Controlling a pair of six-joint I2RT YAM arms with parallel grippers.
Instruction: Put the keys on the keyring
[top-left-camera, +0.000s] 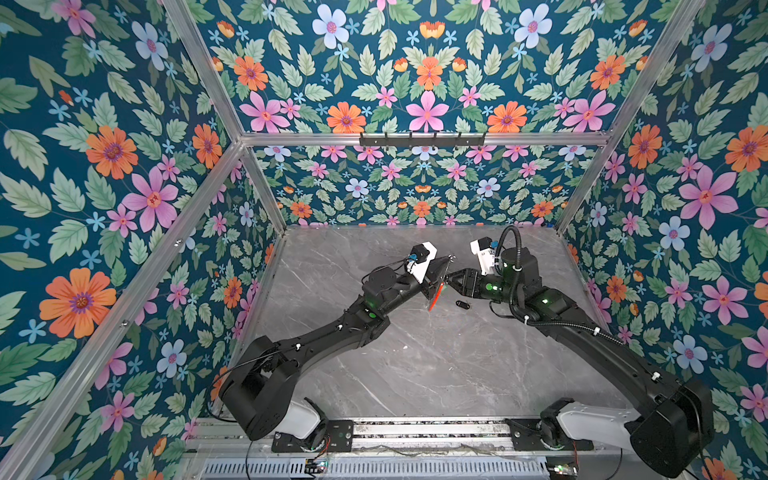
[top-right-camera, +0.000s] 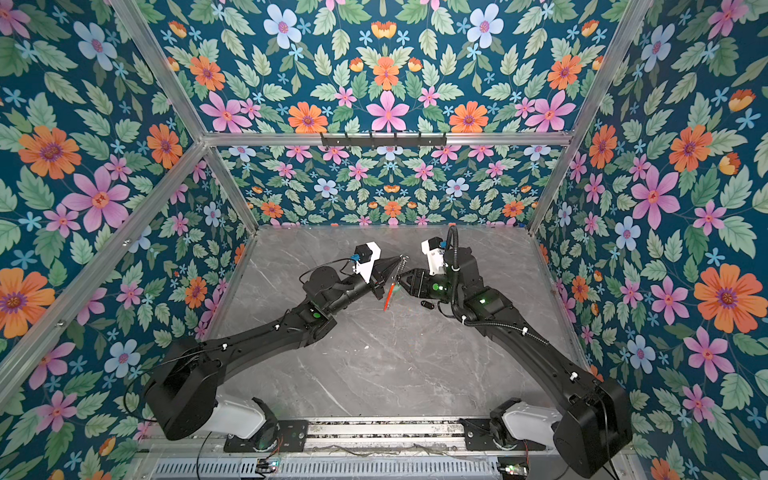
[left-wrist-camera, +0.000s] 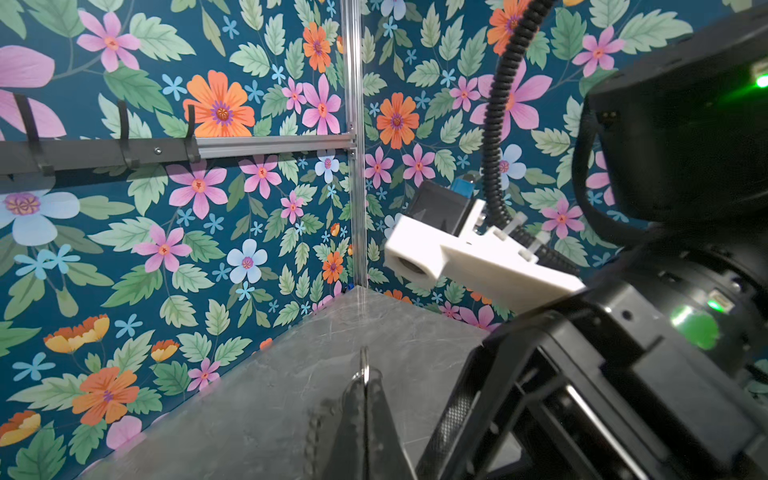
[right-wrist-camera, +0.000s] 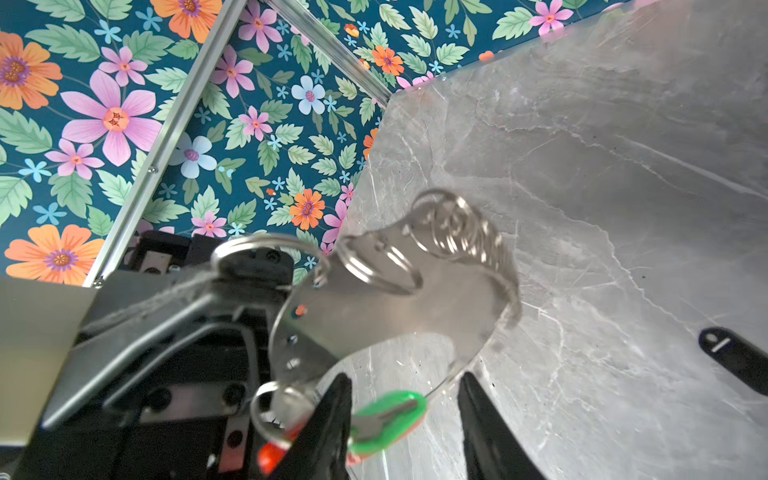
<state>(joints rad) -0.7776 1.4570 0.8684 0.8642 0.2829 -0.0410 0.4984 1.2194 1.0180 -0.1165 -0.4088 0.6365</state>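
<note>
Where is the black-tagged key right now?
In a top view the black-tagged key lies on the table, right of centre, near the right gripper and clear of the keyring.

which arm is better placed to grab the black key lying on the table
Right. The black key lies on the table close beside the right gripper, whose jaws stand apart. The left gripper is shut on the keyring, holding it up, so it is not free.

The right wrist view blurs the keyring (right-wrist-camera: 386, 299), its split rings (right-wrist-camera: 453, 228) smeared, and a finger (right-wrist-camera: 328, 419) of the right hand (right-wrist-camera: 405, 376) half hides the green tag (right-wrist-camera: 390, 415). That picture's edge cuts off the black fob (right-wrist-camera: 735, 361). In both top views the split rings are too small to tell.
</note>
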